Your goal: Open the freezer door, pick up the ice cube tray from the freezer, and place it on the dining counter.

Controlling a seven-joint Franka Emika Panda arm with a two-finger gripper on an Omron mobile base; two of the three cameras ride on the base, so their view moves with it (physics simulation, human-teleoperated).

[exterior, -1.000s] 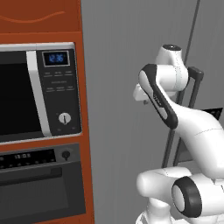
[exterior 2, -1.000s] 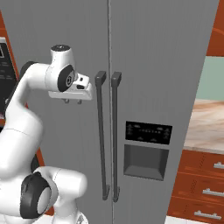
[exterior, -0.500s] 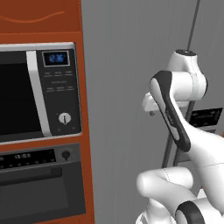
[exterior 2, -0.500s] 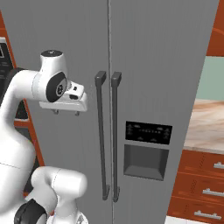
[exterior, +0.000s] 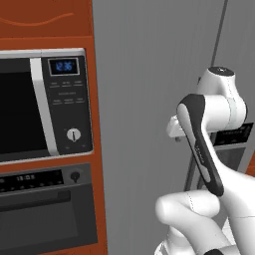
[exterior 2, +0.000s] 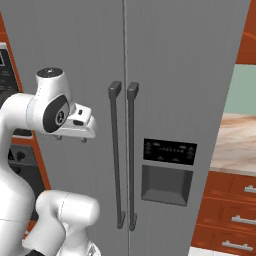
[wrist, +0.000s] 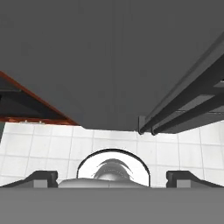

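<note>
The freezer (exterior 2: 165, 60) stands shut. Its freezer door (exterior 2: 75, 45) (exterior: 149, 74) (wrist: 109, 57) is a flat grey panel. The door's long dark bar handle (exterior 2: 116, 155) (wrist: 183, 103) runs beside the matching handle of the right door. My gripper (exterior 2: 71, 138) (exterior: 176, 137) (wrist: 111, 177) hangs in front of the door, left of the handle and clear of it. It points down at the floor, open with nothing between its fingertips (wrist: 41, 176). The ice cube tray is hidden behind the closed door.
An orange-red cabinet (exterior: 97, 149) with a microwave (exterior: 45, 104) and a black oven (exterior: 45, 209) stands left of the freezer. To the right lies a tan marble countertop (exterior 2: 240, 142) over red-brown drawers (exterior 2: 235, 210); I cannot tell whether it is the dining counter. White floor tiles (wrist: 39, 144) lie below.
The jaws are still clear of the door handle. The hand has drawn back left and down from it. The door stays shut.
</note>
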